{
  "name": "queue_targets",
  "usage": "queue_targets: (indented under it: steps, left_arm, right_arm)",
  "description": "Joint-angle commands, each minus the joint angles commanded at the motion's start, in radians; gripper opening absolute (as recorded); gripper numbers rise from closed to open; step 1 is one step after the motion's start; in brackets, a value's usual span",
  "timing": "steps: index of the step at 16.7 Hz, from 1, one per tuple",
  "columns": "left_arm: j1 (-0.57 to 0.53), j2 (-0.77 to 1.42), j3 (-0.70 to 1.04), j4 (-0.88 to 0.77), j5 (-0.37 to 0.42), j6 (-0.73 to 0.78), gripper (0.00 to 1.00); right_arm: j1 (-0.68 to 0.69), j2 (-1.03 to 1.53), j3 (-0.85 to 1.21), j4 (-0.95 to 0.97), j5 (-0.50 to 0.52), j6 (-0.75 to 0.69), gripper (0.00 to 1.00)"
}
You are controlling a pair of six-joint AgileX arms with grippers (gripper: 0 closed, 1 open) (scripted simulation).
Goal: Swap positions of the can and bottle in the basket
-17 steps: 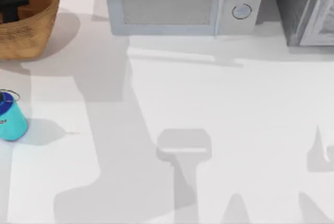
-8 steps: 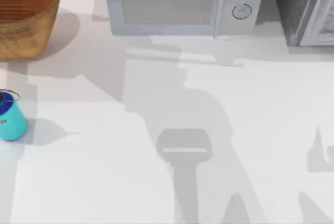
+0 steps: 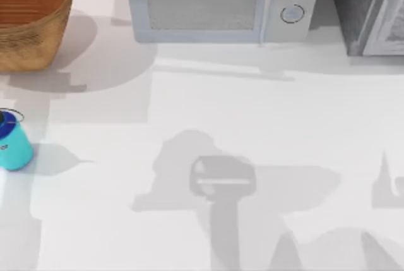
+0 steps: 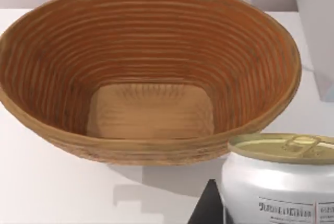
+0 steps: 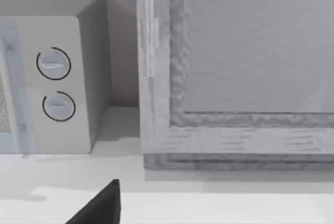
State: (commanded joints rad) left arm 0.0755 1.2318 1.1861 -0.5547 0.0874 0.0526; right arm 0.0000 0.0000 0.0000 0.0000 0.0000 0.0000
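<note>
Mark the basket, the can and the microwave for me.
basket (image 4: 151,112), left wrist view, bare flat floor inside.
can (image 4: 279,179), left wrist view, silver side wall below the pull-tab lid.
microwave (image 3: 202,2), top view, mesh door window.

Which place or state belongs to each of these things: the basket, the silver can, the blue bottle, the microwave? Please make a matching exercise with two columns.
Column 1:
1. basket
2. silver can
3. blue bottle
4. microwave

Column 2:
A. at the table's left edge, nearer than the basket
B. at the back of the table, two round dials on its front
C. close to the left wrist camera, pull-tab lid on top
D. far left corner, nothing inside it

Pairs: 1-D, 2-C, 3-A, 4-B
</note>
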Motion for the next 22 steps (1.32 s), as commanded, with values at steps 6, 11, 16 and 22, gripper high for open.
queue_targets:
  steps: [6,11,16,22]
  left_arm:
    - [-0.047,-0.648,-0.605,0.292,-0.048,-0.018,0.00]
    - [-0.069,-1.047,-0.996,0.471,-0.077,-0.038,0.00]
    - [-0.075,-1.226,-1.180,0.552,-0.087,-0.052,0.00]
    - [-0.074,-1.227,-1.186,0.553,-0.088,-0.051,0.00]
  right_arm:
    - [0.000,0.000,0.000,0.000,0.000,0.000,1.00]
    - [0.000,0.000,0.000,0.000,0.000,0.000,1.00]
    - [0.000,0.000,0.000,0.000,0.000,0.000,1.00]
    - [0.000,0.000,0.000,0.000,0.000,0.000,1.00]
